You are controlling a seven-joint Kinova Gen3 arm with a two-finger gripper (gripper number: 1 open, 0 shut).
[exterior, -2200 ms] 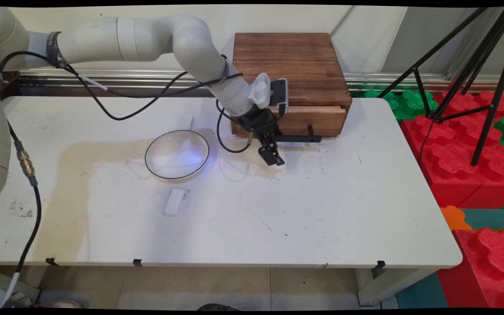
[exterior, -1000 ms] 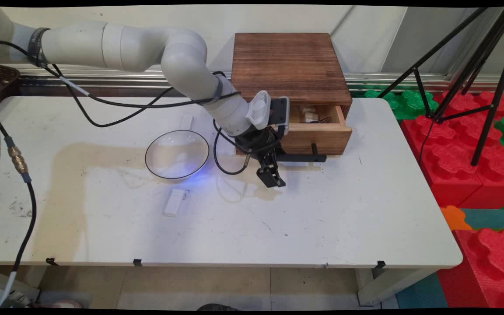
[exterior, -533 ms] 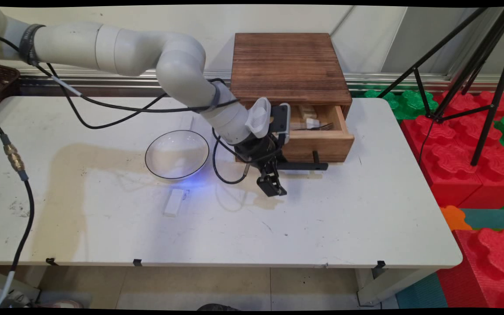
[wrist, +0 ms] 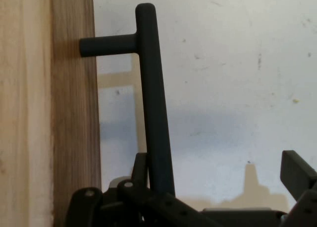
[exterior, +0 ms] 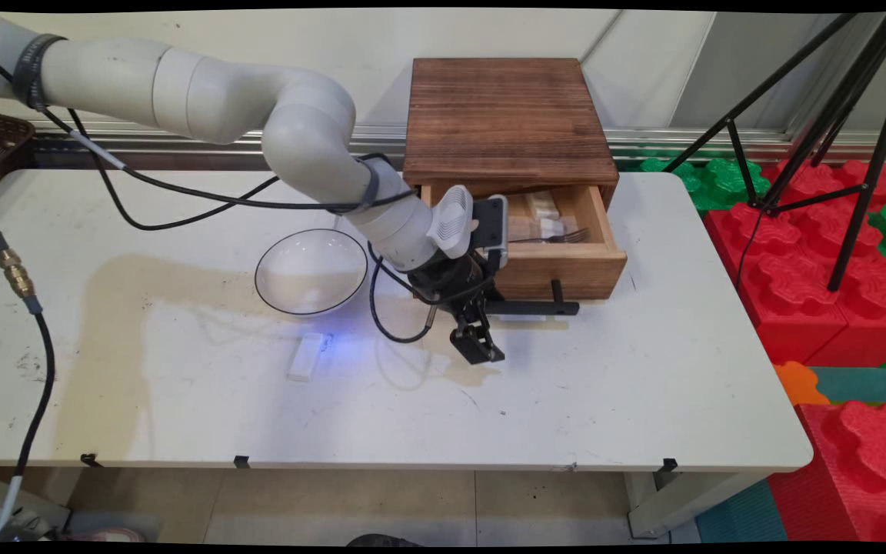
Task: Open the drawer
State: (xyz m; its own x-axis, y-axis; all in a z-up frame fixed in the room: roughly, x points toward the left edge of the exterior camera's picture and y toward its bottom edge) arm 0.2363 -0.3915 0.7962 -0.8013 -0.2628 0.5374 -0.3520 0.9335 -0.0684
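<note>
End effector (exterior: 477,348) at the left end of the drawer handle (exterior: 533,308); one finger (wrist: 299,175) stands well clear, so apart; handle bar runs left-right along the half-open drawer (exterior: 566,265), right of bowl (exterior: 311,271) on desk (exterior: 604,385).

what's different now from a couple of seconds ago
The drawer has slid out of the wooden box toward the table's near edge, uncovering a fork inside. The gripper moved with the black handle. The glass bowl and small white block stayed put.
</note>
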